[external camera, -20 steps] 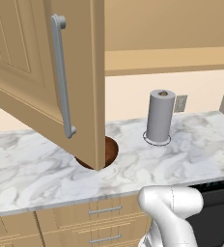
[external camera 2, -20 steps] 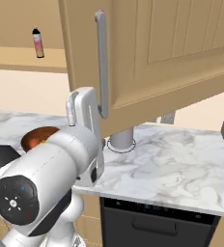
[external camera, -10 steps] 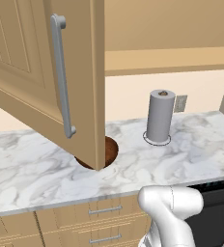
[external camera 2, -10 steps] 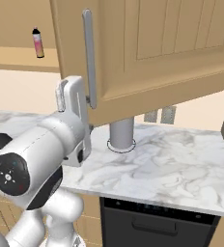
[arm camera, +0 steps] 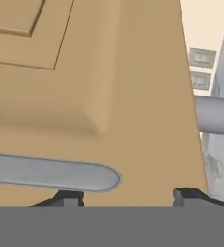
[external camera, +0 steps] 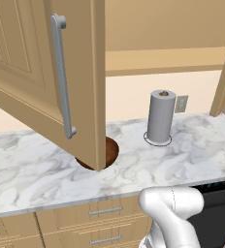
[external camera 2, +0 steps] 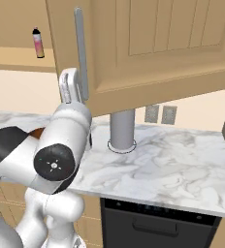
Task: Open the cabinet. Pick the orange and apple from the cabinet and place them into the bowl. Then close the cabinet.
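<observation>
Light tan wooden wall cabinet (external camera: 41, 72) door swung open over the white marbled counter (external camera: 32, 169), its long grey bar handle (arm camera: 51, 173) just above the two-finger gripper (arm camera: 128, 198), whose fingertips sit spread apart, pinching nothing. Round dark reddish-brown wooden bowl (external camera: 112, 150) rests on the counter, mostly hidden behind the door's lower corner. Grey paper towel roll (external camera: 160, 116) stands upright on the counter, right of the bowl.

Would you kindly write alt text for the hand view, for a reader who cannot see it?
A tan cabinet door seen close up, with the rounded end of its grey bar handle just above the tool's two dark tips. Past the door's edge, a grey paper towel roll, wall outlets and the marble counter show.
</observation>
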